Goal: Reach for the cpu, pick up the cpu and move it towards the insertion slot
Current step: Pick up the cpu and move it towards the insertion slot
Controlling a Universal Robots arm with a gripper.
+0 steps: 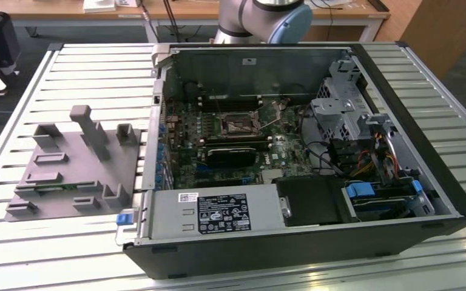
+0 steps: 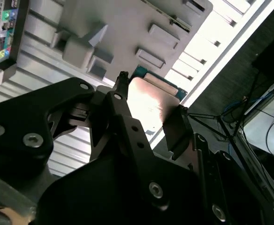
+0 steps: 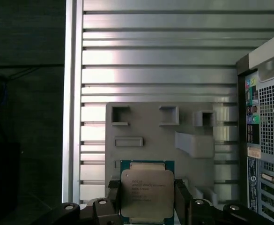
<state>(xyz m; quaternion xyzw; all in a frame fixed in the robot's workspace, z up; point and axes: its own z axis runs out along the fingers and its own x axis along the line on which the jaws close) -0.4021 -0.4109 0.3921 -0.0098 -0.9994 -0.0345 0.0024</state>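
Jaws: the gripper (image 3: 147, 188) is closed on the cpu, with one black finger (image 3: 113, 194) against each of two opposite edges.
Cpu: the cpu (image 3: 147, 196) is a silvery square with a blue-green rim, held flat between the jaws over the grey fixture plate. It is well clear of the plate. The first wrist view shows its top face square-on. The second wrist view shows it aslant and washed by glare (image 2: 151, 101).
Fixture plate: the fixture plate (image 3: 165, 136) is grey, with raised blocks and shallow pockets, and lies on the slatted tabletop (image 3: 160, 56). In the exterior view it sits at the exterior view's left (image 1: 79, 163), beside the computer case.
Computer case: the computer case (image 1: 298, 254) lies open on its side. The first wrist view shows its vented back panel (image 3: 270, 117).
Insertion slot: the insertion slot (image 1: 237, 124) is on the motherboard inside the case, a metal frame with a dark centre, well apart from the fixture plate. A long black heatsink block (image 1: 231, 154) lies just on its near side.
Arm base: the arm base (image 1: 266, 18) stands at the far edge of the tabletop, behind the case.
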